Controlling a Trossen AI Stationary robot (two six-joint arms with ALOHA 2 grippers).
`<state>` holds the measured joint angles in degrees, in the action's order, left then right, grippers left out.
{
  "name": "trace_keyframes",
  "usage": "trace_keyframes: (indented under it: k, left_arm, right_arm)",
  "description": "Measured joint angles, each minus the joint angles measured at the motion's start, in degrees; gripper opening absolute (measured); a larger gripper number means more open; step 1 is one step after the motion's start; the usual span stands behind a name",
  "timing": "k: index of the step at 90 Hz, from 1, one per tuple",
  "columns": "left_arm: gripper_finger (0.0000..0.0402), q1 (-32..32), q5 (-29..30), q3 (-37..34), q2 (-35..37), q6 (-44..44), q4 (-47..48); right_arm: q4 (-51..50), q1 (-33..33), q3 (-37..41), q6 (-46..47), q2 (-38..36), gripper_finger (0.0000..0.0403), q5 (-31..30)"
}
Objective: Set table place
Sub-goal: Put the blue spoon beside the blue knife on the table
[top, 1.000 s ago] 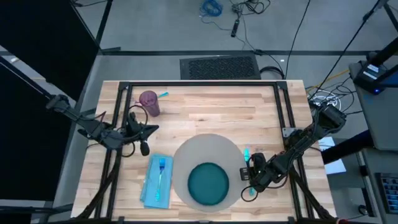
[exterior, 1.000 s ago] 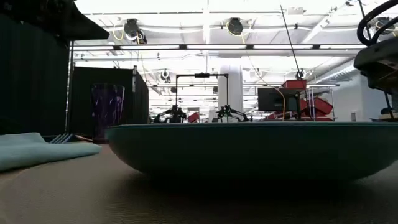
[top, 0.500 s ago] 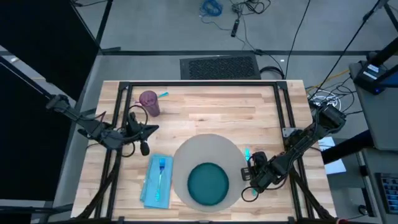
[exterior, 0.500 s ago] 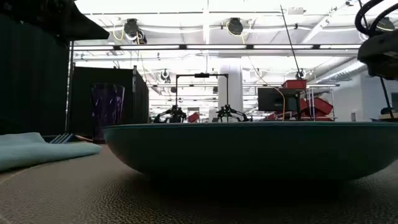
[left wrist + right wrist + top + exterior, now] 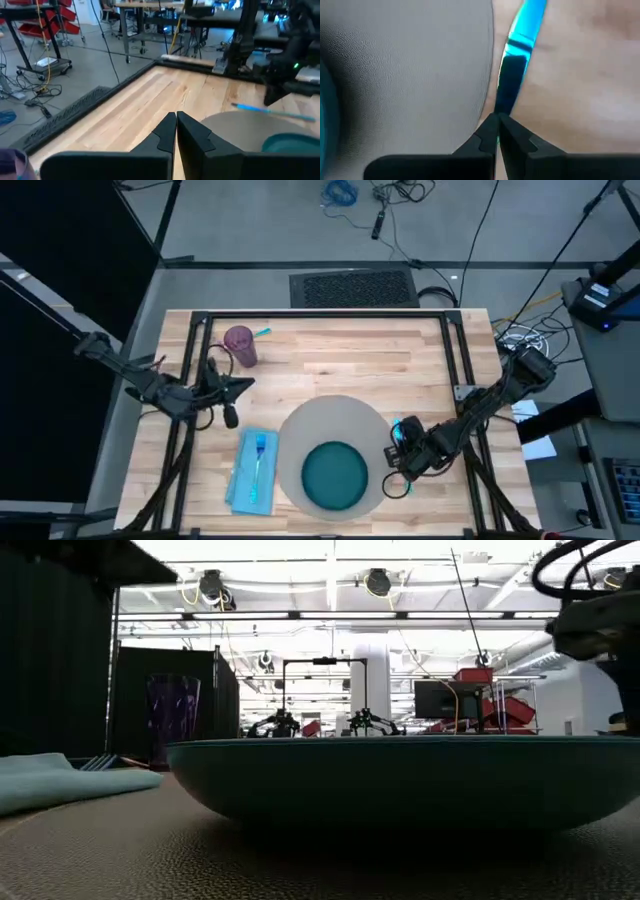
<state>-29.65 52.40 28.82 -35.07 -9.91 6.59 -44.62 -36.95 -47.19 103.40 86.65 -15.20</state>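
Only the right wrist view shows right claw [image 5: 496, 117] fingertips together.

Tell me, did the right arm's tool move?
Yes. The right tool slid a little toward the table's far edge, beside the grey placemat.

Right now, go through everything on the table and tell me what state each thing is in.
placemat: flat, carrying the plate
plate: upright, empty
napkin: flat, fork on it
fork: lying on napkin
cup: upright
blue utensil: lying along placemat's edge
left gripper: shut, empty
right gripper: shut, above the blue utensil
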Motion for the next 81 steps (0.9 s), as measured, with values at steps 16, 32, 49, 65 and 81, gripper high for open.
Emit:
trace_keyframes:
  k: [16,32,49,65,81]
  left_arm:
    - [0.0000,0.54,5.11,10.39,0.00,7.22,0.17]
    - [0.0000,4.03,14.31,23.72,0.01,19.73,0.80]
    - [0.0007,9.03,14.66,35.50,-0.74,26.09,3.92]
    - [0.0056,12.28,14.71,40.12,-1.22,26.81,12.24]
    - [0.0126,18.05,15.67,40.06,-5.35,32.27,9.97]
  right_arm:
    - [-13.81,2.35,-5.85,-10.11,-3.79,0.0000,-9.36]
    - [-29.05,2.47,-14.98,-18.45,-7.09,0.0000,-26.52]
    - [-31.16,2.86,-19.57,-32.32,-9.25,0.0000,-30.32]
    - [-30.93,2.94,-19.83,-35.20,-9.71,0.0000,-30.03]
    - [-26.45,4.12,-19.83,-35.15,-9.53,0.0005,-29.81]
